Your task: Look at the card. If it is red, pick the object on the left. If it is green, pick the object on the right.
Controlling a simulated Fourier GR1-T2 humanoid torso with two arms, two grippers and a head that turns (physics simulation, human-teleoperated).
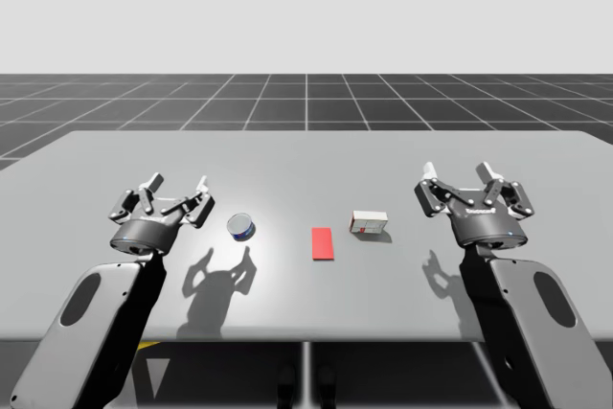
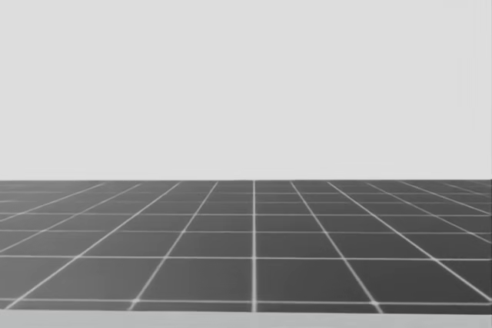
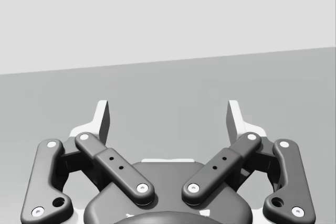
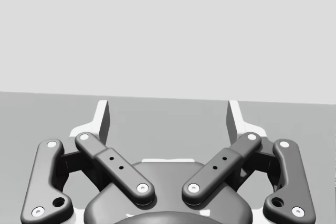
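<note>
A red card lies flat on the bench, toward its near edge. Leftward sits a small can, perhaps tilted; rightward a white-and-red box. My left hand hovers beside the can and my right hand near the box, both with fingers spread apart.

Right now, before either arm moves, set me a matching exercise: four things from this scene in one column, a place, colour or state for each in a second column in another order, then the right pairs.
Things
1. card
2. small round can
3. small box
4. right gripper

Descriptions
a. fingers open, nothing between them
b. red, lying flat
c. just left of the card
d. just right of the card, white with red

Pairs: 1-b, 2-c, 3-d, 4-a
</note>
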